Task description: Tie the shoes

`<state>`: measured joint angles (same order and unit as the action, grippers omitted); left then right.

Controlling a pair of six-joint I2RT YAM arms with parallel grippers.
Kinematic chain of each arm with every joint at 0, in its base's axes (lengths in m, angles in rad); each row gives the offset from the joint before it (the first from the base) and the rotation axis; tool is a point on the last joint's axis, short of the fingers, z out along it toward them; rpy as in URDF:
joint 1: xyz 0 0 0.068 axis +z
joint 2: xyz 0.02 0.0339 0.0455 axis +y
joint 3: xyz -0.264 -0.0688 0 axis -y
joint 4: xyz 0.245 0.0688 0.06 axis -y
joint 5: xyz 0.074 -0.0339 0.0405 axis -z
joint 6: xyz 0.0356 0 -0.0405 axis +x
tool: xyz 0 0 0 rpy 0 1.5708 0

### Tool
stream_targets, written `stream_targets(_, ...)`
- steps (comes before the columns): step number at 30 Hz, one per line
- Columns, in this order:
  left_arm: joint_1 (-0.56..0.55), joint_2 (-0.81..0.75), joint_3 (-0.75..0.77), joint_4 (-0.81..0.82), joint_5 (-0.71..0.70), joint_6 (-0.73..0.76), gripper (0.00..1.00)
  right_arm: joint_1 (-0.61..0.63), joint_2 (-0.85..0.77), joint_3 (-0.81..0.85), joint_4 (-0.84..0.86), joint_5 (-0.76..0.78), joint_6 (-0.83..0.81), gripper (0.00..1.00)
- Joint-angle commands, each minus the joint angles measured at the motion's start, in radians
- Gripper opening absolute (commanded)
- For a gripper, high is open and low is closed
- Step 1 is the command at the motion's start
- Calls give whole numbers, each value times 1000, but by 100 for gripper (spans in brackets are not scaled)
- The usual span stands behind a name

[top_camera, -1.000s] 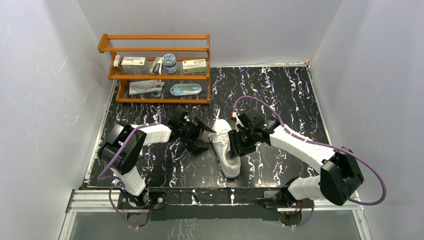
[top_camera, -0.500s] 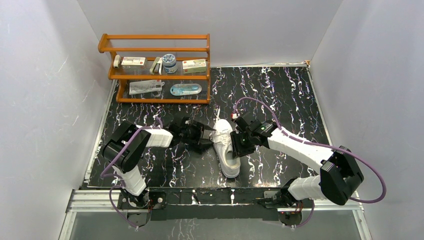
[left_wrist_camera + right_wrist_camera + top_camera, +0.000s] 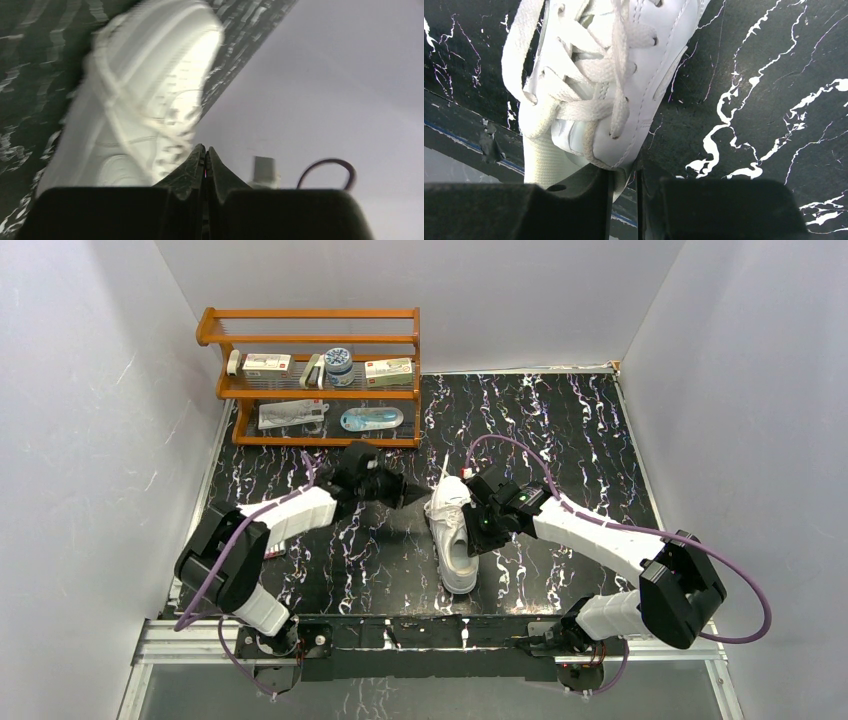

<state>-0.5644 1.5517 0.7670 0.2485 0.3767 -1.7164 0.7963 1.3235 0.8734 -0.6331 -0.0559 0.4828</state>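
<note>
A single white sneaker (image 3: 455, 540) lay sole-down near the middle of the black, white-veined counter (image 3: 570, 430), flanked by the two arms. Its long axis ran from the back of the counter toward the arms' bases, slanted only slightly. The rounded toe pointed at the back wall and a touch to the left, and the collar end faced the near edge. The white laces (image 3: 616, 65) criss-crossed the tongue, and one loose strand ran out past the far end. The left claw (image 3: 205, 151) reached in from the left, its tip just beside the sneaker's far end. Its two fingers were pressed flat together; the left wrist view was blurred, so whether a strand of lace was caught between them could not be told. The right claw (image 3: 624, 172) sat against the sneaker's right side near the top eyelets, its fingers set narrow with a bit of white from the sneaker showing in the slit. Whether they had clamped on it could not be told. A purple cable (image 3: 500, 440) looped above the right wrist. A wooden rack (image 3: 310, 340) holding small boxes and packets stood at the counter's far left corner, well apart from the sneaker.
</note>
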Motion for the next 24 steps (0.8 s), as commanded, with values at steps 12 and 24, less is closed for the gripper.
stream_targets(12,19,-65,230,-405,73,467,51,11,-30,27,87,-28,-14,0)
stream_targets(24,76,68,111,-269,157,270,59,10,0,76,-18,47,52,0)
